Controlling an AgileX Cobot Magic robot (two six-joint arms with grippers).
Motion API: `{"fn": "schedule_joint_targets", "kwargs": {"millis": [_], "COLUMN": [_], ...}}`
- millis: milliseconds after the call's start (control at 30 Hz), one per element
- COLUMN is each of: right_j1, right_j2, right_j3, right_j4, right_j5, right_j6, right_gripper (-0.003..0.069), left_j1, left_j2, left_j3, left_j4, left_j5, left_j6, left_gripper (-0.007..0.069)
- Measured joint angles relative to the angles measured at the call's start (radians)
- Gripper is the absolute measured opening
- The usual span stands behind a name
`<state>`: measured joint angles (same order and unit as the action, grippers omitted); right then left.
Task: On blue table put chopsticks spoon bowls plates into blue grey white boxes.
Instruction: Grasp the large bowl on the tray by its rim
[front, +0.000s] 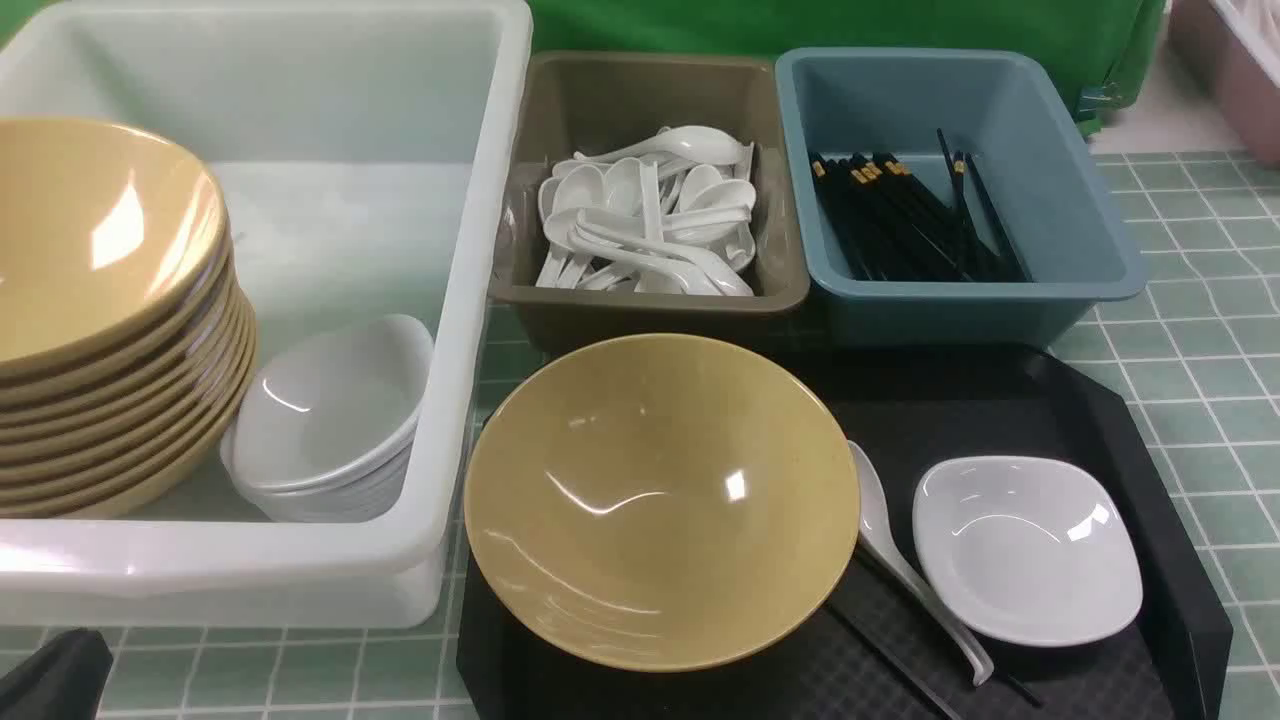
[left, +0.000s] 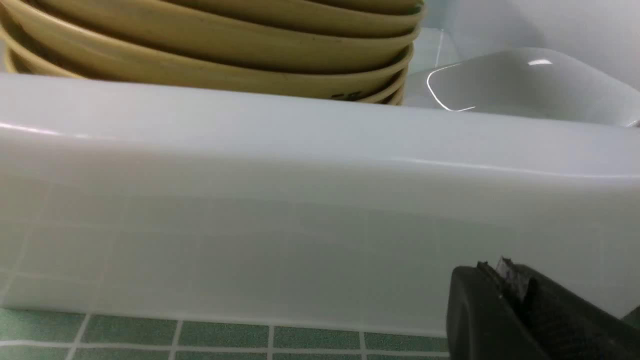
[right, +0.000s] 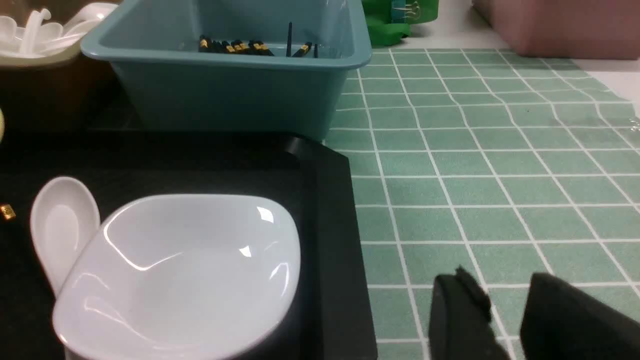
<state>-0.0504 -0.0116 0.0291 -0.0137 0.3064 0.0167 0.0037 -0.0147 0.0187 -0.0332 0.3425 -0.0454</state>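
Yellow bowl (front: 662, 502) — on black tray (front: 940, 400)

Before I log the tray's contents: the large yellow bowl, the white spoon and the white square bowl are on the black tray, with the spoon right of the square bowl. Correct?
Only the side is wrong: in the front view, the white spoon lies left of the white square bowl.

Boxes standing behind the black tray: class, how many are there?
2: the grey-brown box, behind the yellow bowl, and the blue box, to its right. Neither is hidden.
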Motion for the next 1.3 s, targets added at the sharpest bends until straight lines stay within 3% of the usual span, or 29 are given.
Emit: {"fn": "schedule_joint_targets", "kwargs": {"millis": [1133,1300], "right_j1": [0.0,0.0], "right_j2": [0.0,0.0], "right_j3": [0.0,0.0], "right_j4": [0.0,0.0], "right_j5": [0.0,-0.023], "right_j6": [0.0,0.0], "right_gripper": [0.0237,0.0237], "left_j1": [0.0,0.0], "left_j2": [0.0,0.0], "left_j3": [0.001,0.008], "left_j4": [0.017,0.023], "left_j5": [-0.002,-0.062], "left_j6": [0.005,0.008], "left_gripper": [0.0001,0.0001]}}
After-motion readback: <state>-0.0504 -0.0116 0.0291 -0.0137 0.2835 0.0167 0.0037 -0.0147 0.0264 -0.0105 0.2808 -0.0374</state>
